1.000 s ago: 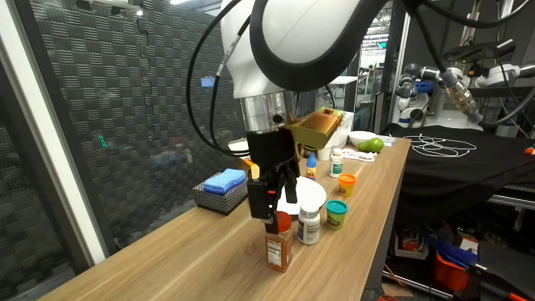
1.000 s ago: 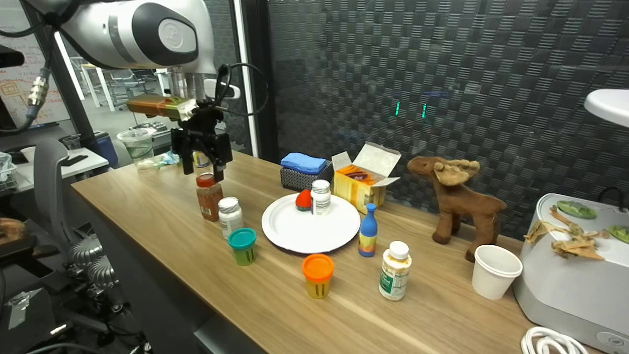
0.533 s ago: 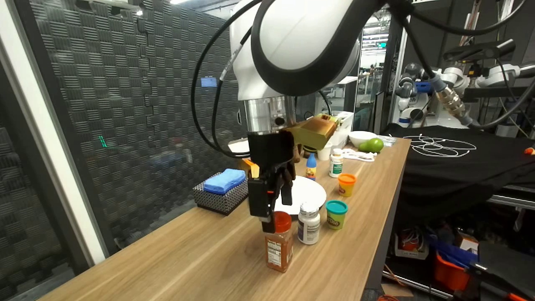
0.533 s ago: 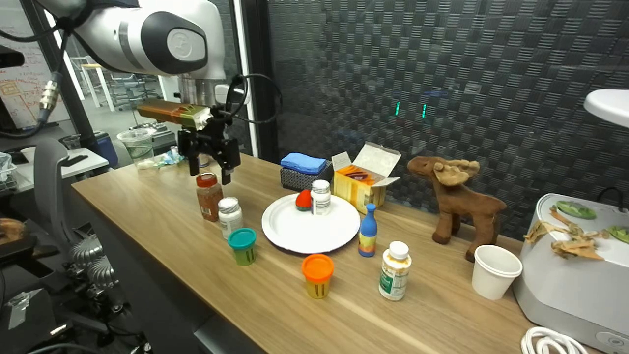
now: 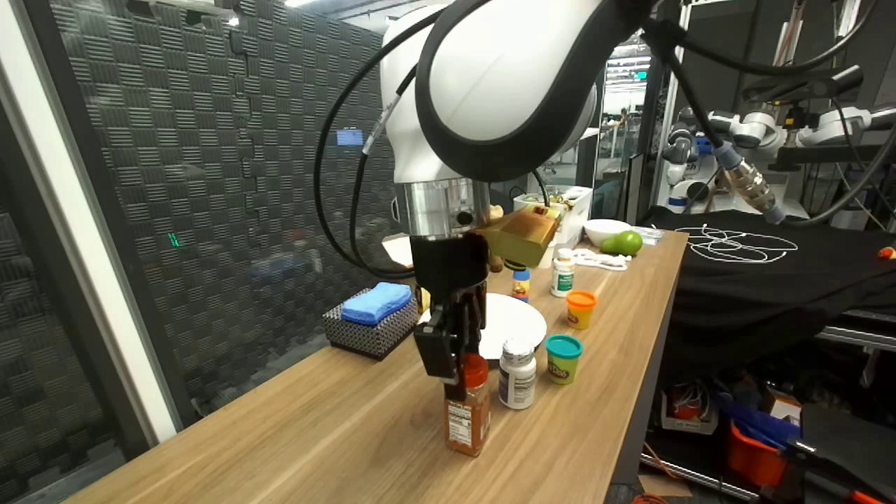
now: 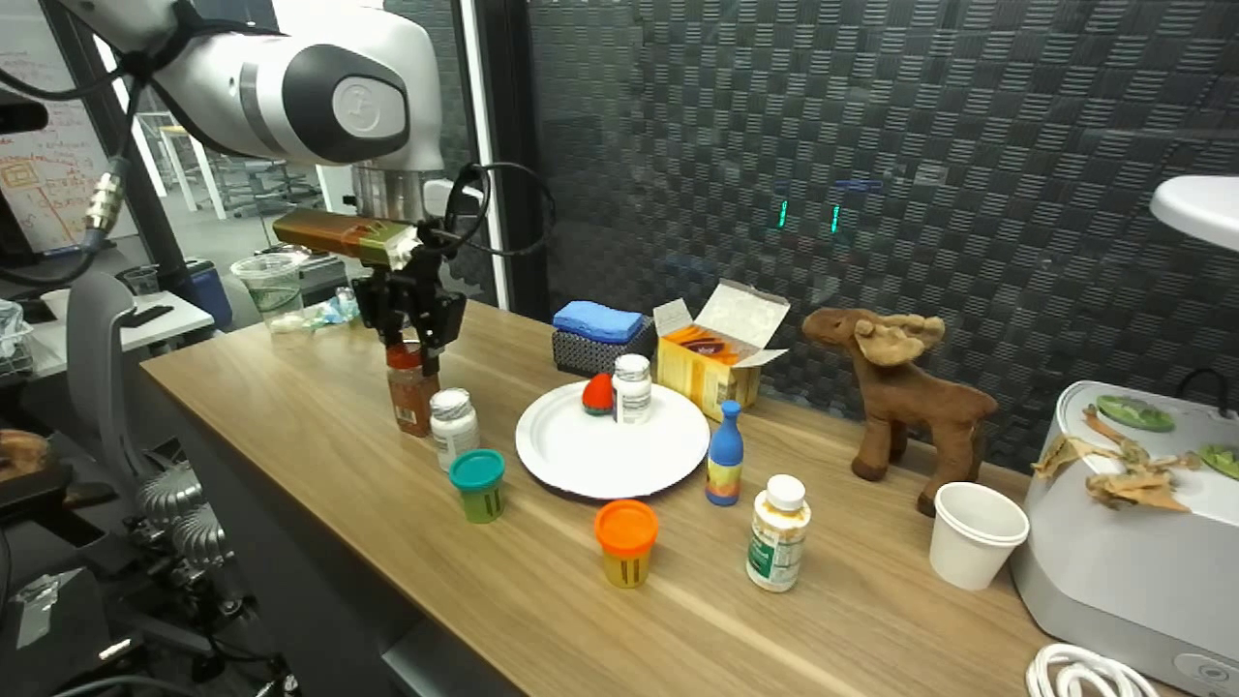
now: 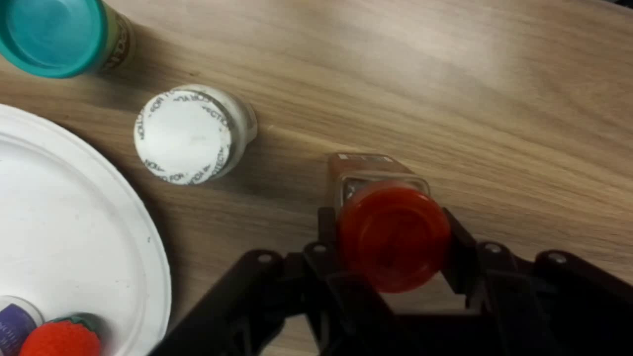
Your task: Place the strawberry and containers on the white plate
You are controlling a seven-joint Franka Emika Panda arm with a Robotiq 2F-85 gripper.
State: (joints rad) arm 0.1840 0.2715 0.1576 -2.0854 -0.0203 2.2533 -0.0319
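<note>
The jar (image 6: 412, 399) stands upright on the counter (image 6: 542, 552), left of the plate (image 6: 600, 457) and just left of the bottle (image 6: 453, 426) in an exterior view; the strawberry (image 6: 598, 395) and the far bottle (image 6: 632, 389) are on the plate. In the wrist view your gripper (image 7: 389, 227) stands about as wide as the red lid (image 7: 395, 237), a finger (image 7: 326, 227) against each side; you appear to have hold of it, though how firmly cannot be told. Expect a stiff, fairly light body, probably plastic, with a loose filling that may shift when tilted. The lid is round and looks smooth, so the jar may swing or turn; a lower hold, on the flat walls beneath, should be steadier. Raise it straight, clear of the bottle.
</note>
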